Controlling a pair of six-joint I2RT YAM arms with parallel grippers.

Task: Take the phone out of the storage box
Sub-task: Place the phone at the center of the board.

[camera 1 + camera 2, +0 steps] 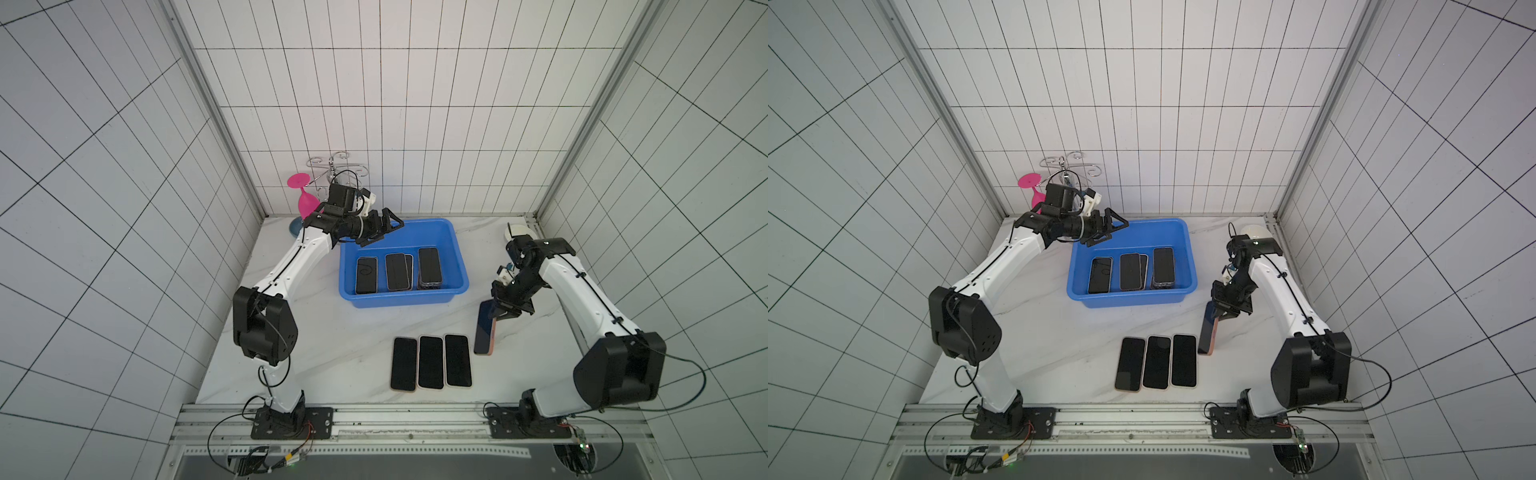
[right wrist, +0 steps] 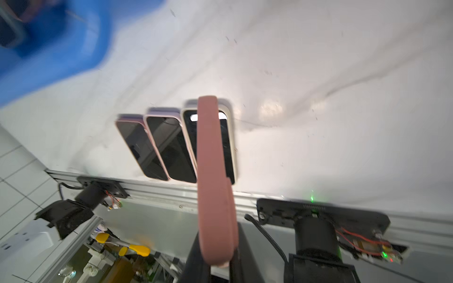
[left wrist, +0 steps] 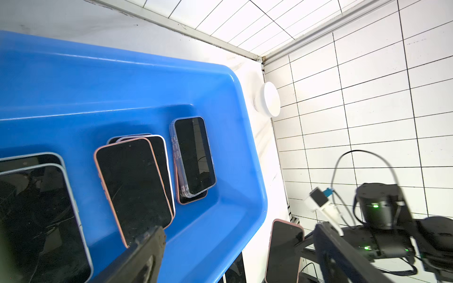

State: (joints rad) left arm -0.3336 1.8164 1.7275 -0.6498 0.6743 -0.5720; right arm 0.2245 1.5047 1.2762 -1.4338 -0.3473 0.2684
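One phone (image 1: 485, 330) pinched in right gripper (image 1: 503, 311) — long axis near-far, just right of the row (image 1: 431, 361); left gripper (image 1: 387, 232) agape over storage box (image 1: 403, 300).

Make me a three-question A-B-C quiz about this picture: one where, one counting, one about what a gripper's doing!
1. How many phones lie in a row on the table? A two, B three, C six.
2. Where is the left gripper? A above the back of the storage box, B above the phone row, C on the table.
3. The right gripper is: A open, B shut on a pink-cased phone, C shut on the storage box.
Answers: B, three screens lie side by side; A, its open jaws hover over the rim; B, its jaws pinch the phone's end.
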